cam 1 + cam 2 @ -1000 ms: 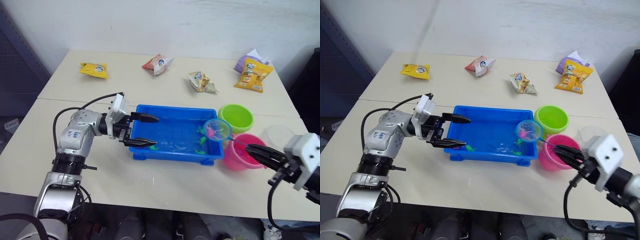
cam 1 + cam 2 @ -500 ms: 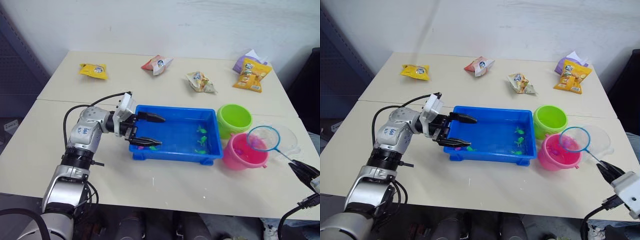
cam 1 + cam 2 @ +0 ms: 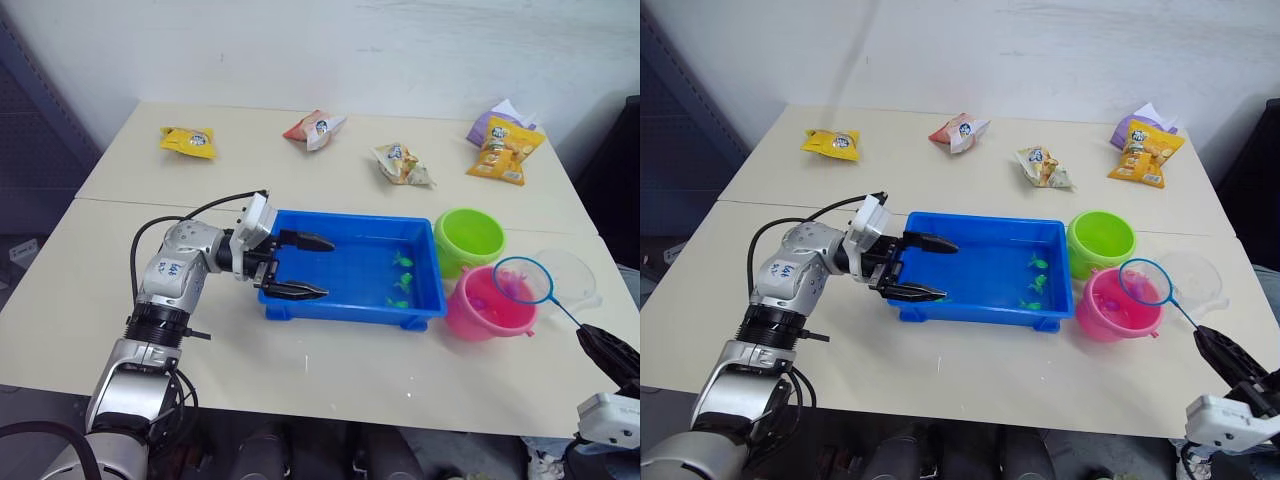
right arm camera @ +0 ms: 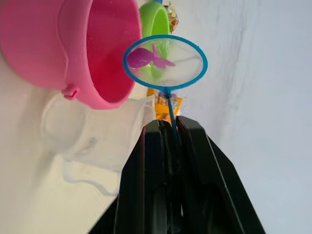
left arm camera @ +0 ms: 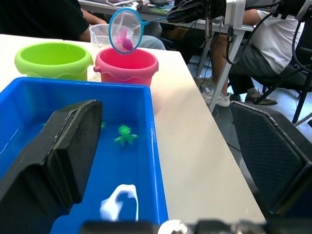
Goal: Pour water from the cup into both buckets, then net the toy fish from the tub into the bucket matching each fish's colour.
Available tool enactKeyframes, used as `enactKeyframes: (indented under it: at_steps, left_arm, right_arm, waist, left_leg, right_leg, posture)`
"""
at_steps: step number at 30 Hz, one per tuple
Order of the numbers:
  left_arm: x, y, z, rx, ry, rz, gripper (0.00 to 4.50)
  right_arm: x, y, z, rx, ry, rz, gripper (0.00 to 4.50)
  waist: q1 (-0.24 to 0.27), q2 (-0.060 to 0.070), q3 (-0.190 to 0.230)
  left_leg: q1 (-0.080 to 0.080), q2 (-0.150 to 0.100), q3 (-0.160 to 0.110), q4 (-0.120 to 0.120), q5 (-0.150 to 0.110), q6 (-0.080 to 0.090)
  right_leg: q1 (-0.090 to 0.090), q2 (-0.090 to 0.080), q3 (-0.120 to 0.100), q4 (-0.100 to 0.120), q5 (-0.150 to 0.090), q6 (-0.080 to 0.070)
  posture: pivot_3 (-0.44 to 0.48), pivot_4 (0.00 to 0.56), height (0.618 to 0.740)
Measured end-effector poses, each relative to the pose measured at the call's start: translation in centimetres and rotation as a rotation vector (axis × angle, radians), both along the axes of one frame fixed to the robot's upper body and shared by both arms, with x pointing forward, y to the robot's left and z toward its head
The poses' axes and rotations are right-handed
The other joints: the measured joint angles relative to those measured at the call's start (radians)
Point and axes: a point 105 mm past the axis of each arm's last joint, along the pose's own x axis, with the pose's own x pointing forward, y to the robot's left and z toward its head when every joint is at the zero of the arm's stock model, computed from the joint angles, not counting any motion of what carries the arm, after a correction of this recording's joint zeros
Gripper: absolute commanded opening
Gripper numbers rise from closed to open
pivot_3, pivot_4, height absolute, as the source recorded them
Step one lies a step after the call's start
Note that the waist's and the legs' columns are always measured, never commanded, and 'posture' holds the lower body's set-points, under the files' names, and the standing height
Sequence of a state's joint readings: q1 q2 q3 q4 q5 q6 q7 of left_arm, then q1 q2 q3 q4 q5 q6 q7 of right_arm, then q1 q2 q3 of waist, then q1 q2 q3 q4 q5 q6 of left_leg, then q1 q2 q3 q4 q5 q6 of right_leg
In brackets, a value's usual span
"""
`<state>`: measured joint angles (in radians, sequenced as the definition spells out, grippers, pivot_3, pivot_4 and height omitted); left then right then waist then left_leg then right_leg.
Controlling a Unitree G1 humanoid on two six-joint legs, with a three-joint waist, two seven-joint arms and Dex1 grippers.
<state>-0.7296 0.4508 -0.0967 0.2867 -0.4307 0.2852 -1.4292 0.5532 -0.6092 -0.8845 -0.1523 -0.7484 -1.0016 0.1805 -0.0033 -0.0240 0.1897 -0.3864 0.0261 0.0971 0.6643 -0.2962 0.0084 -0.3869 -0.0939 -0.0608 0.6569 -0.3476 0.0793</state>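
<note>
Round mesh net [image 4: 165, 62] w/ magenta fish [image 4: 147, 57], thin handle pinched in right tool [image 4: 171, 134], over glossy pink bucket [image 4: 83, 48]

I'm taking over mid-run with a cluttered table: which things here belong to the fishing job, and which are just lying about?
Job:
tub
green fish
net holding a pink fish
pink bucket
green bucket
cup

Lying about:
yellow packet
red-and-white packet
cream packet
purple and yellow packets

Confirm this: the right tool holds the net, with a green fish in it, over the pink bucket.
Not quite: the fish in the net is magenta-pink, as the right wrist view shows. The right tool does hold the net over the pink bucket.
</note>
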Motion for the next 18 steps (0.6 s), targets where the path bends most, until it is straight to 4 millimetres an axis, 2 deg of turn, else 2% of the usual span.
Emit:
enactKeyframes:
  at_steps: [5, 11, 15, 18]
  left_arm:
    - [0.06, -0.15, -0.23, -0.008, 0.017, 0.011, 4.48]
    - [0.08, -0.32, -0.35, -0.014, 0.022, 0.014, 4.48]
    - [0.08, -0.32, -0.37, -0.015, 0.022, 0.013, 4.48]
    - [0.1, -0.3, -0.39, -0.015, 0.02, 0.013, 4.48]
  right_arm:
    - [-0.22, -0.53, -0.41, -0.057, -0.039, -0.02, 0.0]
    - [-0.13, -0.77, 0.03, -0.118, -0.086, 0.0, 0.0]
    - [-0.01, -0.49, -0.75, -0.102, -0.076, 0.022, 0.0]
    - [-0.1, -0.52, -0.59, -0.098, -0.097, 0.008, 0.0]
  waist:
    - [-0.002, 0.0, 0.0]
    - [-0.002, 0.0, 0.0]
    - [-0.001, 0.0, 0.0]
    - [-0.002, 0.0, 0.0]
  left_leg:
    - [0.0, 0.0, 0.0, 0.0, 0.0, 0.0]
    - [0.001, 0.0, 0.0, 0.0, 0.0, 0.0]
    - [0.0, 0.0, 0.0, 0.0, 0.0, 0.0]
    - [0.001, 0.0, 0.0, 0.0, 0.0, 0.0]
  right_leg:
    - [0.0, 0.001, 0.0, 0.0, 0.0, 0.0]
    - [0.0, 0.001, 0.001, 0.0, 0.0, 0.0]
    - [0.0, 0.001, 0.001, 0.0, 0.0, -0.001]
    - [0.0, 0.001, 0.001, 0.0, 0.0, -0.001]
  posture:
    - [0.0, 0.15, 0.738]
    - [0.0, 0.15, 0.738]
    - [0.0, 0.15, 0.738]
    - [0.0, 0.15, 0.738]
